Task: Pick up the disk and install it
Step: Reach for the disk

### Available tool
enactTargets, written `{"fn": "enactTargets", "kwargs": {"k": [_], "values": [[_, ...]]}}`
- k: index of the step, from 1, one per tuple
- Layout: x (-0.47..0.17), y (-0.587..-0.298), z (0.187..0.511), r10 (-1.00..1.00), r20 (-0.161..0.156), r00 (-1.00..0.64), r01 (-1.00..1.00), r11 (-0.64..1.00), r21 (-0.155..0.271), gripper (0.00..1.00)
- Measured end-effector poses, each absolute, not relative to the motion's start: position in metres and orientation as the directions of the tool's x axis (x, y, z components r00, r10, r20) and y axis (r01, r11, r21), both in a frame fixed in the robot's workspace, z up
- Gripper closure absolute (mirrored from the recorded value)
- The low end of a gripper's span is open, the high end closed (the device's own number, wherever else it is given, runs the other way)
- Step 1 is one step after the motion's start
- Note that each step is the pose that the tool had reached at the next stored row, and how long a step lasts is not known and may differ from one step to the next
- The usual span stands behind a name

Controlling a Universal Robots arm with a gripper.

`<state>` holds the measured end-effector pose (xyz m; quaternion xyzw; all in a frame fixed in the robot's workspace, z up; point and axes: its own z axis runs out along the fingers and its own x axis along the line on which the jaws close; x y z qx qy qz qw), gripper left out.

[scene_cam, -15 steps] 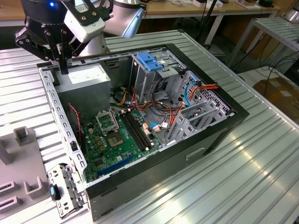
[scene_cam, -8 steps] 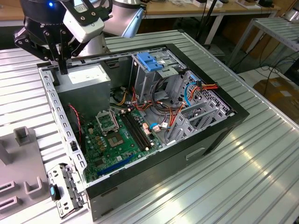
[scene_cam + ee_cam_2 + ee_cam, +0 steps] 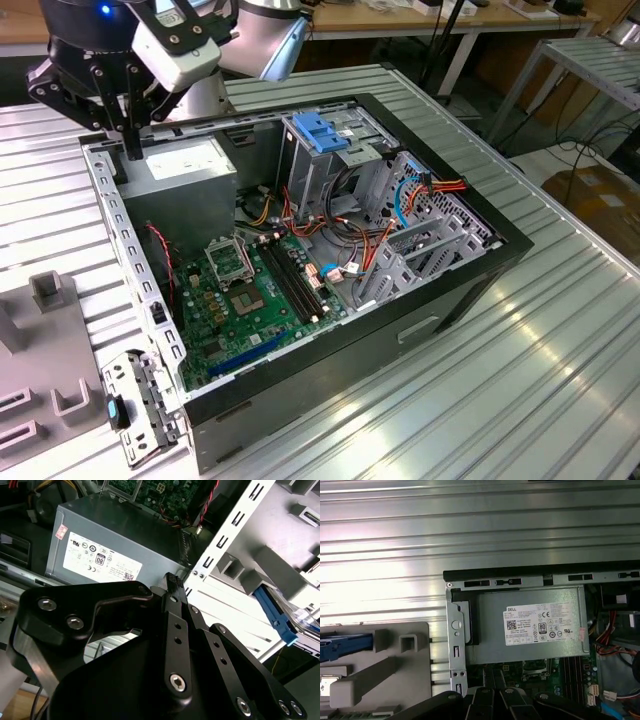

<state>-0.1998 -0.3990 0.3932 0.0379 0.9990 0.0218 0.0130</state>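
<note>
While the black end effector (image 3: 131, 150) hangs clenched and empty above the grey metal power-supply box (image 3: 187, 167), the blue-railed grey disk (image 3: 345, 647) rests apart.

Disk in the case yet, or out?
Out: the disk lies in the grey fixture beside the case, not in it.

This is a robotics lab or workshop. An opened desktop computer case (image 3: 470, 290), its circuit board and wiring bare, lies on a ribbed aluminium table (image 3: 560, 380). In the exterior view a robot arm (image 3: 270, 40) rises at eleven o'clock from the case. At twelve o'clock stand wooden workbenches (image 3: 400, 22). At two o'clock are a metal-framed table (image 3: 590, 60), loose floor cables (image 3: 560, 150) and a cardboard box (image 3: 600, 195). A grey fixture block (image 3: 50, 350) sits at eight o'clock.
</note>
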Motion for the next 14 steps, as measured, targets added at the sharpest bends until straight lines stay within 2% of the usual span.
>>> {"fn": "enactTargets", "kwargs": {"k": [14], "values": [[-0.2023,-0.3990,0.3933,0.076,-0.024,-0.997,0.075,0.996,0.045,0.89]]}}
